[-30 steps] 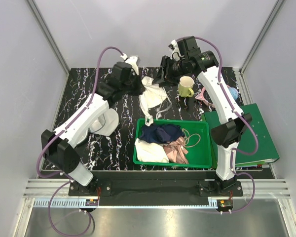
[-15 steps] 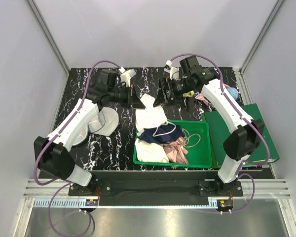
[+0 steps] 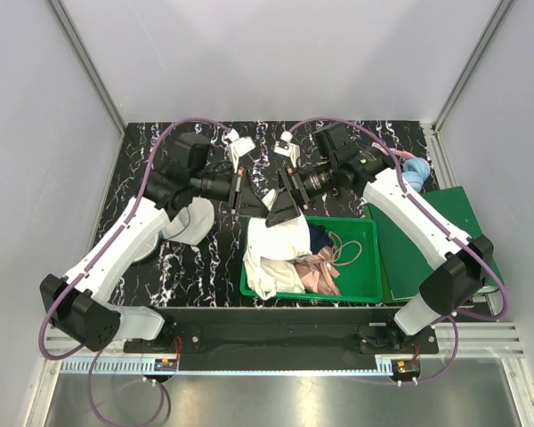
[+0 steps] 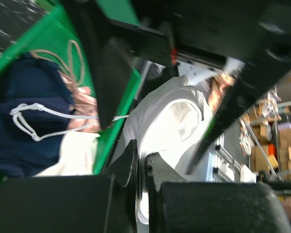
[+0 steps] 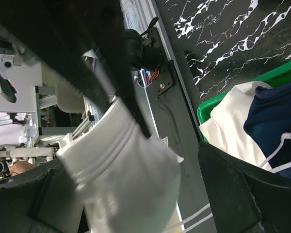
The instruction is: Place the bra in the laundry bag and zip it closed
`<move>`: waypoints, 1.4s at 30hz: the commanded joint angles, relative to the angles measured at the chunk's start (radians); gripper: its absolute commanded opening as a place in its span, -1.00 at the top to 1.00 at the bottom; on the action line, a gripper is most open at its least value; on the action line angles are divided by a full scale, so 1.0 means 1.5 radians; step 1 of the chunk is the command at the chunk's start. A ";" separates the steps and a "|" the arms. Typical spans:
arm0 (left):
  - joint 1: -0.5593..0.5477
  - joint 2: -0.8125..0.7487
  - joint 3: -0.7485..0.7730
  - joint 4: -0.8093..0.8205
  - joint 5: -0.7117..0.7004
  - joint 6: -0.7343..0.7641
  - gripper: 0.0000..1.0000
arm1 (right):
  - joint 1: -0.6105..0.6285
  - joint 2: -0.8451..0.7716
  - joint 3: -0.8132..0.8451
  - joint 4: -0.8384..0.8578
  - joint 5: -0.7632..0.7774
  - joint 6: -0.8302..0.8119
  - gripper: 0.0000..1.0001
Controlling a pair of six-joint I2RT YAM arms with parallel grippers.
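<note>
We see the cream-white bra with moulded cups (image 3: 280, 242) hanging in the air over the left end of the green plastic tray (image 3: 338, 297), held up between the two grippers. The left gripper (image 3: 252, 197) has its fingers (image 4: 123, 167) pressed together on a fold at the bra's edge. In the left wrist view only a thin strip of white cloth shows between them. The right gripper (image 3: 283, 205) sits just beside the left one, at the top of the bra. In the right wrist view its fingers (image 5: 233, 189) stand apart with blurred white cloth between them, and we cannot tell whether they press on it.

The white translucent mesh laundry bag (image 3: 185, 224) lies on the black marbled table (image 3: 215, 262), left of the tray and partly under the left arm, apart from the bra. We cannot tell whether its zipper is open. In the tray lie a navy garment (image 3: 319, 236), a pink-beige satin garment (image 3: 319, 271) and a flat cream cloth (image 3: 265, 277).
</note>
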 commanded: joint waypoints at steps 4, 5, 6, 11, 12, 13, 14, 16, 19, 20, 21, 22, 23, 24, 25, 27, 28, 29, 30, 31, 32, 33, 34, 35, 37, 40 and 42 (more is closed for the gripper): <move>-0.013 -0.068 -0.015 0.021 0.036 -0.011 0.99 | -0.005 -0.078 -0.052 0.073 -0.043 0.073 0.02; -0.013 -0.074 -0.015 0.022 0.031 -0.012 0.98 | -0.005 -0.089 -0.063 0.084 -0.048 0.082 0.26; -0.013 -0.078 -0.016 0.026 0.029 -0.017 0.97 | -0.004 -0.110 -0.075 0.095 -0.049 0.106 0.44; -0.013 -0.113 -0.017 0.046 -0.044 -0.056 -0.09 | -0.005 -0.137 -0.109 0.129 -0.003 0.148 1.00; -0.012 -0.121 -0.021 0.048 -0.066 -0.069 -0.21 | -0.004 -0.143 -0.106 0.129 0.015 0.146 1.00; -0.012 -0.132 -0.025 0.047 -0.099 -0.077 -0.38 | -0.004 -0.146 -0.098 0.125 0.039 0.142 1.00; -0.011 -0.163 -0.038 0.047 -0.167 -0.084 -0.49 | -0.004 -0.148 -0.092 0.122 0.090 0.130 1.00; -0.007 -0.198 -0.057 0.059 -0.205 -0.116 -0.57 | -0.004 -0.145 -0.066 0.111 0.148 0.119 1.00; -0.007 -0.261 -0.124 0.143 -0.233 -0.196 -0.68 | -0.004 -0.138 -0.017 0.088 0.293 0.095 1.00; -0.007 -0.284 -0.163 0.166 -0.223 -0.235 -0.68 | -0.004 -0.138 -0.008 0.086 0.317 0.087 1.00; -0.007 -0.294 -0.184 0.209 -0.218 -0.252 -0.71 | -0.004 -0.139 0.008 0.085 0.335 0.080 1.00; -0.007 -0.303 -0.206 0.232 -0.213 -0.268 -0.74 | -0.004 -0.138 0.017 0.086 0.360 0.075 1.00; -0.007 -0.312 -0.247 0.256 -0.207 -0.296 -0.76 | -0.004 -0.136 0.025 0.085 0.372 0.062 1.00; -0.008 -0.323 -0.264 0.292 -0.204 -0.303 -0.78 | -0.005 -0.133 0.040 0.085 0.384 0.059 1.00; -0.007 -0.329 -0.277 0.306 -0.204 -0.307 -0.78 | -0.005 -0.131 0.047 0.086 0.396 0.056 1.00; -0.007 -0.330 -0.301 0.312 -0.226 -0.296 -0.78 | -0.004 -0.118 0.070 0.086 0.394 0.053 1.00; -0.007 -0.324 -0.299 0.299 -0.235 -0.280 -0.78 | -0.005 -0.112 0.076 0.086 0.390 0.053 1.00; -0.007 -0.317 -0.280 0.281 -0.268 -0.243 -0.77 | -0.005 -0.103 0.081 0.088 0.390 0.061 1.00; -0.007 -0.304 -0.266 0.227 -0.300 -0.226 -0.77 | -0.004 -0.097 0.089 0.095 0.387 0.063 1.00; -0.006 -0.299 -0.252 0.200 -0.376 -0.212 -0.76 | -0.005 -0.091 0.092 0.101 0.387 0.064 1.00; 0.000 -0.296 -0.234 0.183 -0.406 -0.200 -0.77 | -0.006 -0.072 0.101 0.106 0.390 0.070 1.00; 0.008 -0.294 -0.225 0.158 -0.431 -0.199 -0.76 | -0.006 -0.059 0.130 0.112 0.393 0.072 1.00; 0.016 -0.295 -0.218 0.150 -0.463 -0.199 -0.75 | -0.006 -0.045 0.148 0.118 0.395 0.074 1.00; 0.031 -0.299 -0.214 0.148 -0.474 -0.197 -0.75 | -0.006 -0.008 0.170 0.122 0.396 0.074 1.00; 0.042 -0.312 -0.211 0.147 -0.513 -0.188 -0.75 | -0.007 0.033 0.243 0.132 0.396 0.073 1.00; 0.069 -0.316 -0.207 0.151 -0.520 -0.167 -0.83 | -0.007 0.121 0.352 0.133 0.383 0.081 1.00; 0.083 -0.310 -0.199 0.143 -0.515 -0.145 -0.84 | -0.007 0.177 0.428 0.133 0.381 0.104 1.00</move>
